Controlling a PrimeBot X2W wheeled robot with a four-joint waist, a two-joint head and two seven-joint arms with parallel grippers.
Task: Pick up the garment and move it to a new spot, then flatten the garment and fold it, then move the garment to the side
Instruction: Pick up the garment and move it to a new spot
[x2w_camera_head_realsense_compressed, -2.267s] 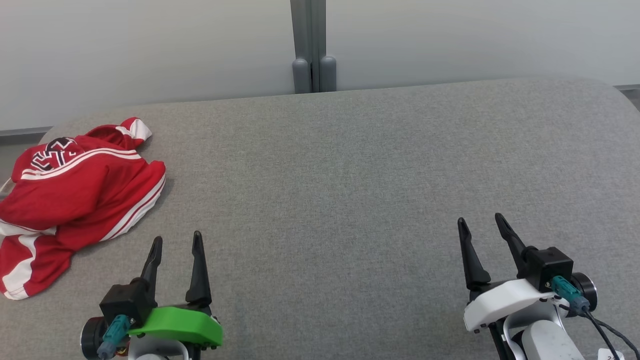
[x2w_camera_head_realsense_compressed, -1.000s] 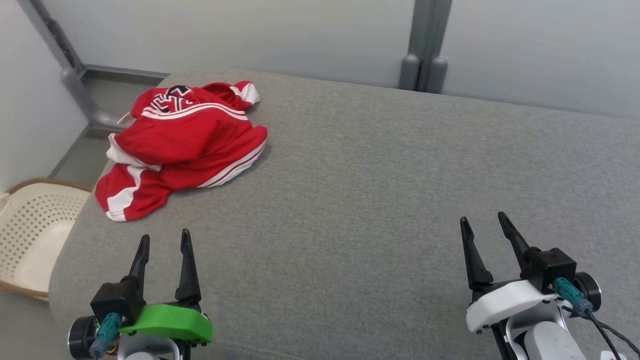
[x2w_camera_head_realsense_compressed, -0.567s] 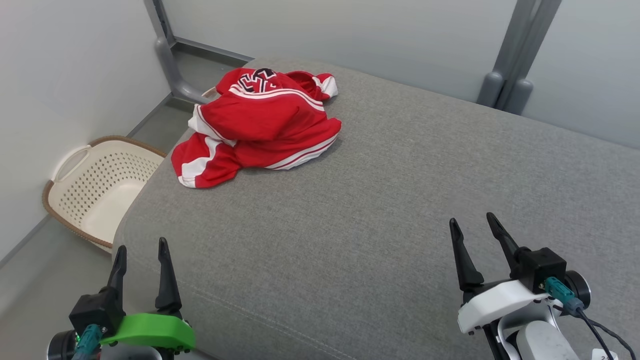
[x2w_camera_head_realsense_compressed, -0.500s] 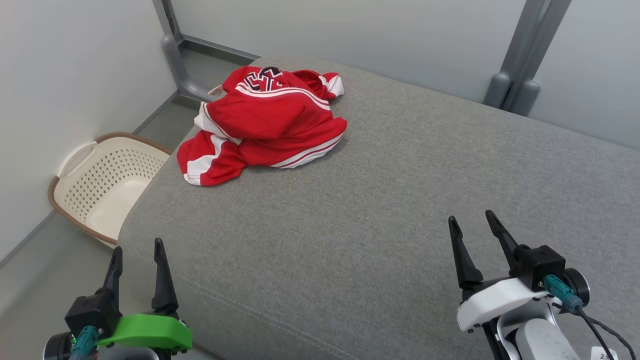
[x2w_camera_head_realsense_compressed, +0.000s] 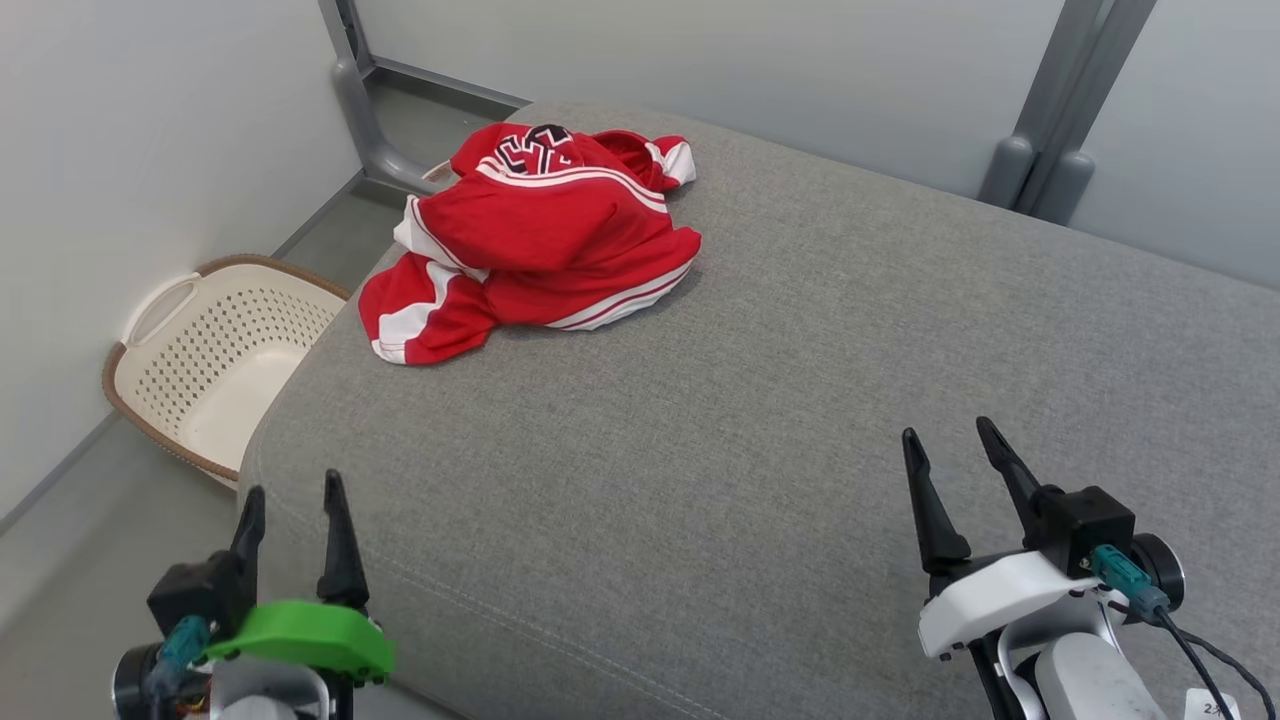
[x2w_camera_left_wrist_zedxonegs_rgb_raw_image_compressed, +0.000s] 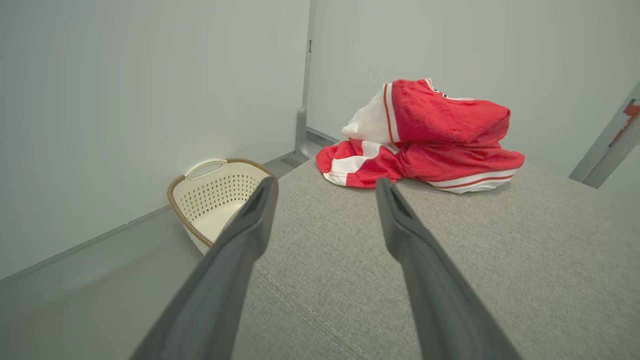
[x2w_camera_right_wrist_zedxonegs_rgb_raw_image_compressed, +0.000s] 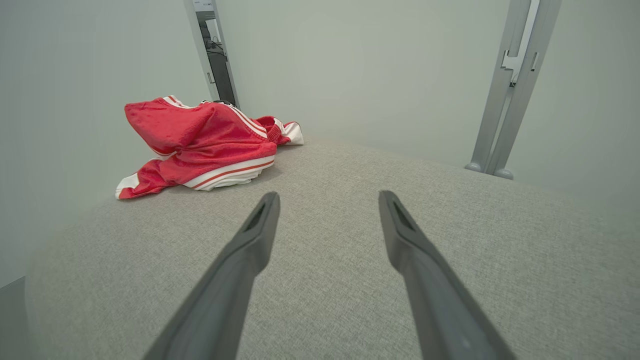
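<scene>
Ranging left to right, a basket (x2w_camera_head_realsense_compressed: 215, 345) is seen on the floor, the left gripper (x2w_camera_head_realsense_compressed: 293, 484) is held wide and empty, the garment (x2w_camera_head_realsense_compressed: 545, 235) is heaped at the far-left corner of the cushion (x2w_camera_head_realsense_compressed: 750, 400), and the right gripper (x2w_camera_head_realsense_compressed: 945, 428) is spread wide, empty.

One garment (x2w_camera_head_realsense_compressed: 540, 235), one basket (x2w_camera_head_realsense_compressed: 180, 365), two claws (x2w_camera_head_realsense_compressed: 292, 485) (x2w_camera_head_realsense_compressed: 945, 430).

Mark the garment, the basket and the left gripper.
garment (x2w_camera_head_realsense_compressed: 545, 230): head view, on the red middle panel.
basket (x2w_camera_head_realsense_compressed: 190, 350): head view, on its perforated inner wall.
left gripper (x2w_camera_head_realsense_compressed: 293, 484): head view, midway between its open fingertips.
</scene>
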